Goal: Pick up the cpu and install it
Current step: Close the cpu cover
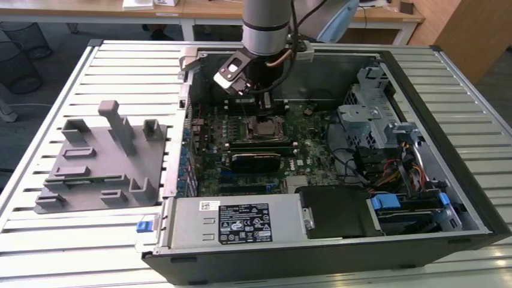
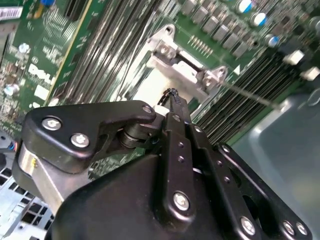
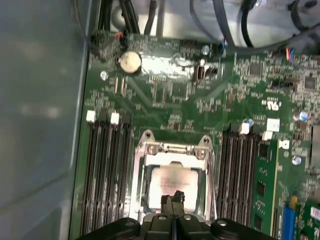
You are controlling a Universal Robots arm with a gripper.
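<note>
- Found the jaws pressed together in both wrist views, shut to a thin seam at the tips, with nothing pinched between.
- Looked straight down in the first wrist view, past those tips, onto the cpu point(image 3: 162, 181): silvery plate up, lying flat inside the socket frame point(image 3: 172, 148), right under the tips. Touching it or just above it: cannot tell.
- Caught the same jaws side-on in the second wrist view, with black linkage and screw heads large in front and the tips low beside the frame's metal hinge end point(image 2: 182, 70). Saw a pale patch below the tips, too covered to name.
- Logged dark memory slots point(image 3: 107, 170) flanking the socket on both sides in the first wrist view.
- Farther along the green motherboard point(image 3: 200, 100), noted a coin cell point(image 3: 129, 61) near a bundle of black cables point(image 3: 225, 30).
- Got the wider setting from the exterior view: arm point(image 1: 268, 24) reaching down into the open computer case point(image 1: 320, 255) above the socket, power supply point(image 1: 240, 222) at the near end, drive cage point(image 1: 376, 114) toward the exterior view's right.
- Marked a grey fixture point(image 1: 104, 162) on the slatted worktop point(image 1: 80, 240), just beside the case on the exterior view's left.
- Beyond the worktop, saw wooden desks point(image 1: 384, 15).
</note>
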